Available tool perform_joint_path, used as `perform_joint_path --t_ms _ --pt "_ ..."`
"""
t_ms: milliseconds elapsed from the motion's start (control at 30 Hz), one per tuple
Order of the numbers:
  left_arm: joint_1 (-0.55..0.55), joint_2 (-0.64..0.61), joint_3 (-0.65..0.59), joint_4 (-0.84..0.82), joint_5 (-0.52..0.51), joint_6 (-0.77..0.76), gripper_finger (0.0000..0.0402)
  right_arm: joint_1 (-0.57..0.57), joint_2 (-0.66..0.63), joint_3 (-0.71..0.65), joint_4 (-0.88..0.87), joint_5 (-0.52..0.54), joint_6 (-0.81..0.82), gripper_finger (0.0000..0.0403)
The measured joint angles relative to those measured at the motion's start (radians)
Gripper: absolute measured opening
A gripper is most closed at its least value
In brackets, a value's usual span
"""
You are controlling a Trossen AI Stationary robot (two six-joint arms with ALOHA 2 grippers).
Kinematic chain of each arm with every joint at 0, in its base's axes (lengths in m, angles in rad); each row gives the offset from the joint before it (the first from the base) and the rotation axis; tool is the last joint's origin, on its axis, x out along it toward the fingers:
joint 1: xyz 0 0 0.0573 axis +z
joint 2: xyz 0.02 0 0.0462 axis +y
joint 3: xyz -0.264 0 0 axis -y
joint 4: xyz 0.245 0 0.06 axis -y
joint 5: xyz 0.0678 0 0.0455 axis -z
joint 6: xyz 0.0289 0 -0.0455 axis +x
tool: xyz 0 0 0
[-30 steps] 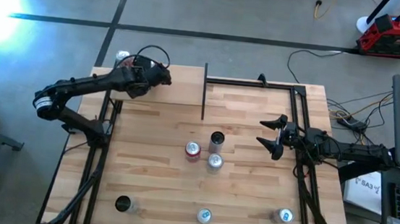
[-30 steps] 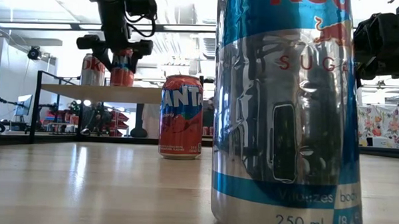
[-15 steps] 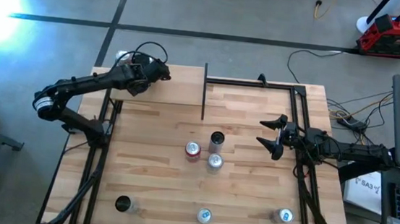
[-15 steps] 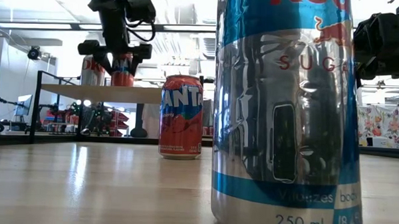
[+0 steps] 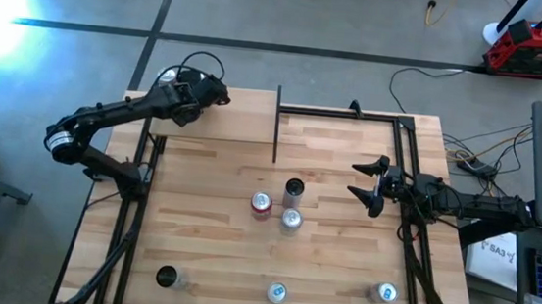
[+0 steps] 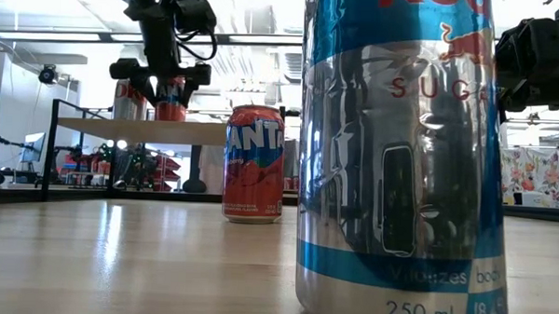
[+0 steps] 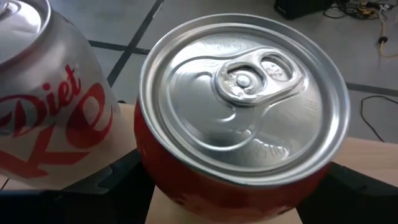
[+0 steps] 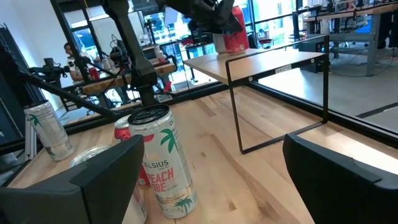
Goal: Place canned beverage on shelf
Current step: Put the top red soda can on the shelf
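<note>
My left gripper (image 5: 200, 92) is over the far left part of the pale wood shelf (image 5: 239, 120), shut on a red can with a silver top (image 7: 242, 93). In the low view the can (image 6: 172, 102) stands upright at the shelf board (image 6: 141, 131), close beside a Diet Coke can (image 6: 123, 97) that stands on the board. The Diet Coke can also shows in the left wrist view (image 7: 43, 106). My right gripper (image 5: 365, 183) is open and empty at the table's right side. My left gripper pinches the red can's side wall (image 7: 155, 177) between its two fingers (image 7: 115, 183), one on each side, just under the top rim. The fingers come in at a strong slant. The can is upright; whether its base rests on the shelf board I cannot tell.
A Fanta can (image 5: 262, 203), a Celsius can (image 5: 293, 187) and a silver can (image 5: 291, 219) stand mid-table. Three more cans stand along the near edge, one of them a Red Bull (image 6: 400, 161) right before the low camera. The shelf's black frame (image 5: 277, 123) stands upright.
My left gripper has shifted a little toward the table's far left corner with the red can, which stays upright and now stands closer to the Diet Coke can.
</note>
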Motion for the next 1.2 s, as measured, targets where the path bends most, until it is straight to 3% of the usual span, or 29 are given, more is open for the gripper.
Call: perform_joint_path --t_ms 1200 --pt "0.015 0.001 0.003 0.007 0.027 0.047 0.0295 0.000 0.000 0.000 0.000 0.000 0.000 0.0368"
